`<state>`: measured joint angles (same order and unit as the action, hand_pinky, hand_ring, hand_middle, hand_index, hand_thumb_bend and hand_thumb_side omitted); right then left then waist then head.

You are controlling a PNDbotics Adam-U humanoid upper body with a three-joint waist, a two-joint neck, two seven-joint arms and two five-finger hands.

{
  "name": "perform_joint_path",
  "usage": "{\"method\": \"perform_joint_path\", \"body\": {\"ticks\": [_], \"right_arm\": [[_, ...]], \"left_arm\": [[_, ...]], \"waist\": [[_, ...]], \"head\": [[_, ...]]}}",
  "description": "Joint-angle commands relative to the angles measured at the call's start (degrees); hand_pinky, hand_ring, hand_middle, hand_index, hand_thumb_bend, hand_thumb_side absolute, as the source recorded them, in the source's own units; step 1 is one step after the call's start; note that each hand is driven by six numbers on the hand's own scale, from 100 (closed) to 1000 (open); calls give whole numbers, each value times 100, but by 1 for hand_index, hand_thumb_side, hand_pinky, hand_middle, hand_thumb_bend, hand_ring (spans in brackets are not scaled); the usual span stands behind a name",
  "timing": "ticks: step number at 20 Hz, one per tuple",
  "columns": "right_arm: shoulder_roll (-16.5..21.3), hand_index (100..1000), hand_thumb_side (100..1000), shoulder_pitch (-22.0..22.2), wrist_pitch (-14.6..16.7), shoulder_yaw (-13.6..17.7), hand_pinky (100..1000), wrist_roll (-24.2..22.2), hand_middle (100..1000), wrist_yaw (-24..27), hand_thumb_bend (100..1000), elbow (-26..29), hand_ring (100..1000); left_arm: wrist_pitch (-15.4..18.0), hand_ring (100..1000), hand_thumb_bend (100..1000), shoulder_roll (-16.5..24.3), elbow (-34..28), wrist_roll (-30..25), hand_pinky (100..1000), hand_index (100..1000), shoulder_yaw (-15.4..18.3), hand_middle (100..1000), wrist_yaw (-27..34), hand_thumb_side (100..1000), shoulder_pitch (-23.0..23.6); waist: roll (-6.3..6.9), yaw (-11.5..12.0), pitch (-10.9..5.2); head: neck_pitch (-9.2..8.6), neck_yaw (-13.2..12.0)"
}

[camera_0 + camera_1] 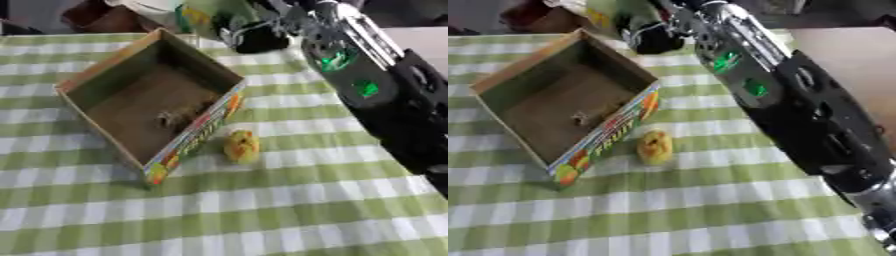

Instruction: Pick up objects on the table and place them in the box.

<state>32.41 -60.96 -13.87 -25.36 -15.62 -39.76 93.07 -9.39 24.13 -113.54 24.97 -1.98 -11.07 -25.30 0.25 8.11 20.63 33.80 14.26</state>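
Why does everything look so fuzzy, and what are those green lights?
Both eye views are soft all over; the box lettering only just reads in the right eye view. The green spots are glowing lights on the right arm, brightest in the left eye view. The yellow thing is blurry too.

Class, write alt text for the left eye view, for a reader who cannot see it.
The robot's right arm reaches from the right across a green-and-white checked table toward its far edge, the right hand at a green object there. An open cardboard box sits left of centre; a small yellow object lies beside it.
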Motion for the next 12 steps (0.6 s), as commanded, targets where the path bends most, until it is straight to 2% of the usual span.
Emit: {"method": "perform_joint_path", "body": {"ticks": [1,7,12], "right_arm": [[-299,183,187,-183,66,-56,632,-102,142,-74,100,-67,467],[-648,186,188,-197,206,-174,634,-124,145,-239,100,-350,468],[-1243,200,203,-145,307,-372,637,-104,159,-530,100,-811,473]], "left_arm": [[75,643,100,111,-106,33,578,839,18,673,23,1000,-75],[149,641,100,98,-106,95,577,837,13,669,67,1000,-94],[232,640,100,96,-106,188,576,835,3,667,125,1000,-107]], "waist": [[29,6,-156],[53,29,-148],[74,16,-147]], "head": [[28,56],[18,153],[-1,198]]}}
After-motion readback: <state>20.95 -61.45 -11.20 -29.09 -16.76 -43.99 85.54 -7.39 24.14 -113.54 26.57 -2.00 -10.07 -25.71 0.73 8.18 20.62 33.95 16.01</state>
